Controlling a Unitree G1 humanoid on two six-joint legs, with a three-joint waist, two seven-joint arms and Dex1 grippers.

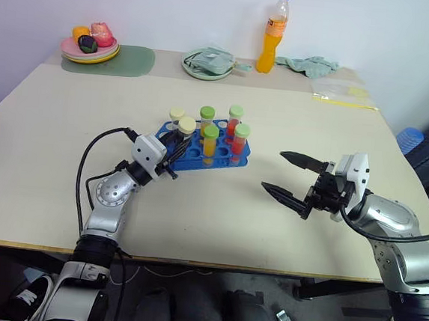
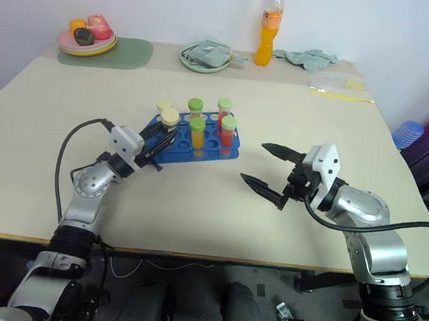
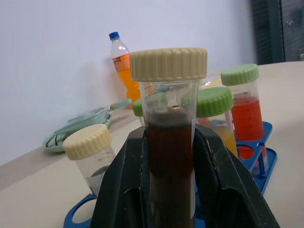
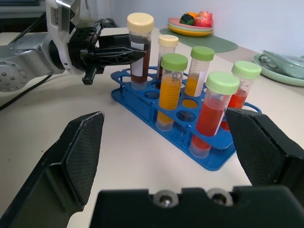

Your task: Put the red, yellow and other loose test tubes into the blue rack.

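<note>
Fingers, left: the left gripper [image 4: 124,53] is clamping a cream-capped tube of dark brown liquid [image 4: 140,50], one black finger [image 3: 124,190] pressing each side of the barrel below the cap.
Fingers, right: the right gripper [image 1: 292,176] is hanging spread wide with nothing between its tips, over bare table [image 1: 217,221] to the right of the rack.
Held tube, place: it is standing upright over the near left corner of the blue rack [image 1: 194,156], its foot at or in a hole; I cannot tell whether it is seated.
Rack contents: another cream-capped tube [image 4: 167,52] is standing behind it, and four green-capped tubes, two orange [image 4: 171,90] and two red [image 4: 212,113], are filling holes further right.
Handling, judged: the tube looks like stiff clear plastic, light even when filled, smooth and likely slippery, with weight sitting low in the liquid; the screw cap looks closed, so spilling seems unlikely.
Grip point, judged: mid-barrel under the cap, as now, is keeping the lower end free to enter a hole.
Edges: neighbouring caps are crowding just beside the held tube, so a tilted entry could knock them.
Open room: several holes at the near side are showing free; the table around the rack is lying open, and plates and a bottle [image 1: 273,32] are sitting well apart at the far edge.
</note>
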